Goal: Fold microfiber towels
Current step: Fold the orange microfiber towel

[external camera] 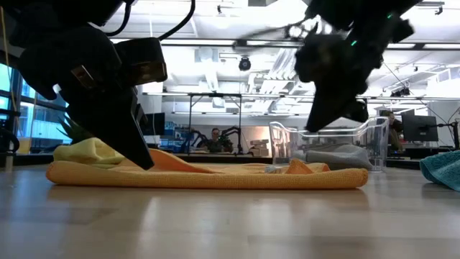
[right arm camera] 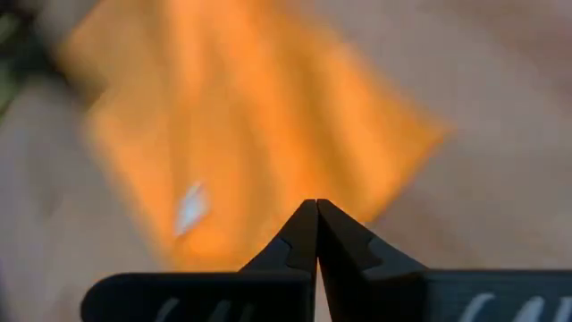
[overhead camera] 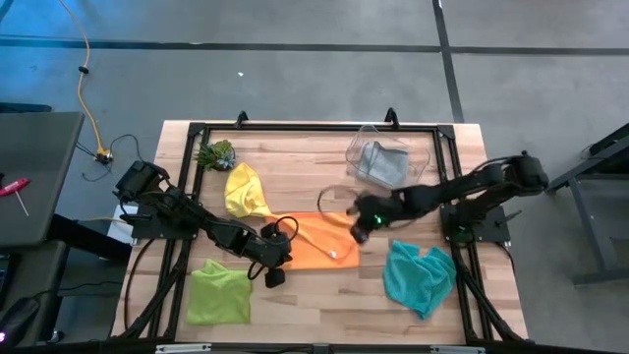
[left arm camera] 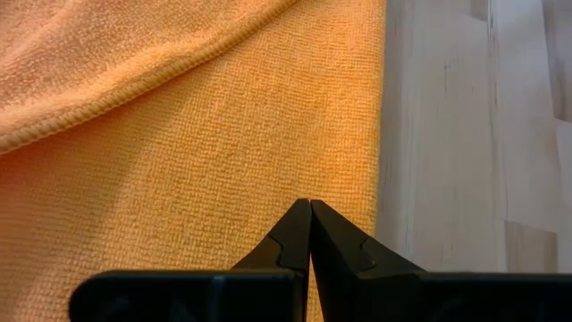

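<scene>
The wooden worktop [overhead camera: 324, 305] carries everything, framed by a dark rail. Largest of the cloths is the orange towel [overhead camera: 319, 241], spread flat at the middle with one edge doubled over into a stitched hem fold; a small white tag shows on it. The left pincer [overhead camera: 275, 277] rests its tips at that towel's near corner, fingers pressed fully together with nothing between them; its wrist view shows the tips meeting just at the cloth's edge, bare wood beside them. The right pincer [overhead camera: 357, 234] hangs just over the towel's far side, lifted clear of it in the low view, likewise closed tight and empty.

Out beyond the right pincer, toward the worktop's front edge, lies the teal towel [overhead camera: 420, 278], rumpled. Beyond the left pincer, also near the front, sits the lime green towel [overhead camera: 219, 293], roughly squared. Behind the left pincer the yellow towel [overhead camera: 244, 191] is bunched in a heap, touching the orange one. Behind the right pincer a clear bin [overhead camera: 393, 157] holds the grey towel [overhead camera: 383, 165], crumpled. Smallest, a spiky green plant [overhead camera: 216, 154] stands by the yellow heap.
</scene>
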`<state>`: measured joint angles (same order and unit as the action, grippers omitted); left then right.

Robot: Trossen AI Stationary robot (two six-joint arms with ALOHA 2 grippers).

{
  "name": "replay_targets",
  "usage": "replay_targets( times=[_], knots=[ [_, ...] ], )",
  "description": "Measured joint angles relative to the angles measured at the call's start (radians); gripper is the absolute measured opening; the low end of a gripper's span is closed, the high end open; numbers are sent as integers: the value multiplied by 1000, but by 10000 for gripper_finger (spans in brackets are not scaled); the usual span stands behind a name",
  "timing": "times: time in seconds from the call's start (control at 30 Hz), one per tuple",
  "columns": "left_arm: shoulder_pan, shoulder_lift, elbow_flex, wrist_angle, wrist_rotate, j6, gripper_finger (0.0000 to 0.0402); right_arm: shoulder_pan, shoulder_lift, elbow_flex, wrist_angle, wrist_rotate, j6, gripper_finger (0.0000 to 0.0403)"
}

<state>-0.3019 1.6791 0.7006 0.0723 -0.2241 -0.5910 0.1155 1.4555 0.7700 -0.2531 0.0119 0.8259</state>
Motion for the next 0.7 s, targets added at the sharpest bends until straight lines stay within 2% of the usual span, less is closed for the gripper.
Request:
replay_targets(
  times=[0.07,0.2,0.3,0.43,0.57,0.7],
  knots=[
    [0,0,0,0,-1,4,0,64,0,0,40,-37,-59,0],
    [0,0,0,0,-4,1,0,167,16,0,154,-29,-123,0],
    [1,0,0,0,-4,0,0,208,29,0,204,13,-194,0],
    [1,0,0,0,-4,0,0,222,44,0,205,16,-275,4],
    [1,0,0,0,-4,-3,0,220,45,0,205,57,-328,44],
    [0,0,0,0,-5,-16,0,220,45,0,201,103,-416,120]
  ],
)
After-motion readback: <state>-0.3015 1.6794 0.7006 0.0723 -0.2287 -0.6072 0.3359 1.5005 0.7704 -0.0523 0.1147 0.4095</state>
